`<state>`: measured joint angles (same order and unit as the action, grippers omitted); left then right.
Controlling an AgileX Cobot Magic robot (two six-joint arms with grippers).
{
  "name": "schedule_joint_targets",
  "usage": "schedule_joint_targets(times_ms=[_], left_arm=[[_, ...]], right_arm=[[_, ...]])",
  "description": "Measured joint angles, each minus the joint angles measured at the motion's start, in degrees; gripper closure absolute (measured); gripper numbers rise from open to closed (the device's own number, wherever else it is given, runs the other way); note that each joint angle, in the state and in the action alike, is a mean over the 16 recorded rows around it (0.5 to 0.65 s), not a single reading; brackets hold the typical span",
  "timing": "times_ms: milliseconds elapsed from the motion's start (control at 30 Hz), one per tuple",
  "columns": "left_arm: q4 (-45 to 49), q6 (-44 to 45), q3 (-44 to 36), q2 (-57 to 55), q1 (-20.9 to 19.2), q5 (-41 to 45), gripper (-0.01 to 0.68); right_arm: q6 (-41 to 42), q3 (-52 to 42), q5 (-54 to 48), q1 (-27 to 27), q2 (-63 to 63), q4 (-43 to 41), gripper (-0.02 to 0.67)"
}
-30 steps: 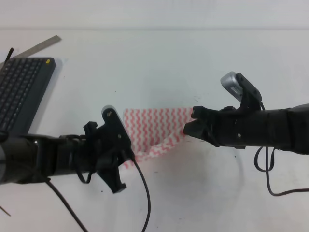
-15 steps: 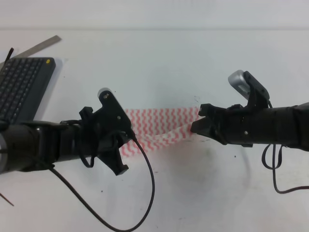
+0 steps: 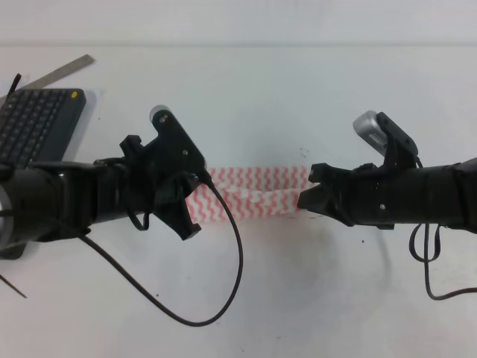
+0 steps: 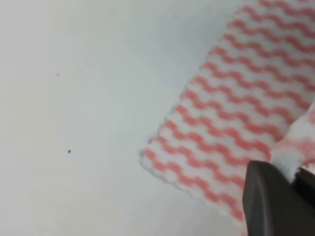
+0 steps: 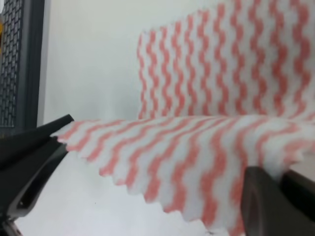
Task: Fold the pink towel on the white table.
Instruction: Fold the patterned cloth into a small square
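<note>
The pink towel point(image 3: 253, 190), white with pink zigzag stripes, lies as a narrow band on the white table point(image 3: 298, 89) between my two arms. My left gripper point(image 3: 198, 197) is shut on the towel's near left corner. My right gripper point(image 3: 307, 194) is shut on its near right corner. The held edge hangs lifted over the flat lower layer. In the left wrist view, the flat layer point(image 4: 231, 108) lies on the table and cloth is pinched at my fingers point(image 4: 268, 199). In the right wrist view, the raised edge point(image 5: 182, 147) spans to the left gripper point(image 5: 29, 157).
A dark grey keyboard point(image 3: 33, 134) lies at the far left, also seen in the right wrist view as the keyboard point(image 5: 17, 59). A grey ruler point(image 3: 63, 71) lies beyond it. The left arm's black cable point(image 3: 223, 298) loops over the near table.
The left gripper has carried the towel's near left corner away from the table's front, toward its far edge. The visible towel has narrowed into a band. The left arm rose in the view.
</note>
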<state>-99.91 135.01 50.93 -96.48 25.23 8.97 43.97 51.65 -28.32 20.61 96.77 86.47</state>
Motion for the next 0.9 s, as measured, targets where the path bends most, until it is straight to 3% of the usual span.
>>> schedule_joint_targets(times_ms=[900], left_arm=[[-0.01, 0.15, 5.21, -5.45, 0.00, -1.64, 0.675]], right_arm=[[-0.18, 0.03, 5.60, 0.01, 0.50, 1.85, 0.663]])
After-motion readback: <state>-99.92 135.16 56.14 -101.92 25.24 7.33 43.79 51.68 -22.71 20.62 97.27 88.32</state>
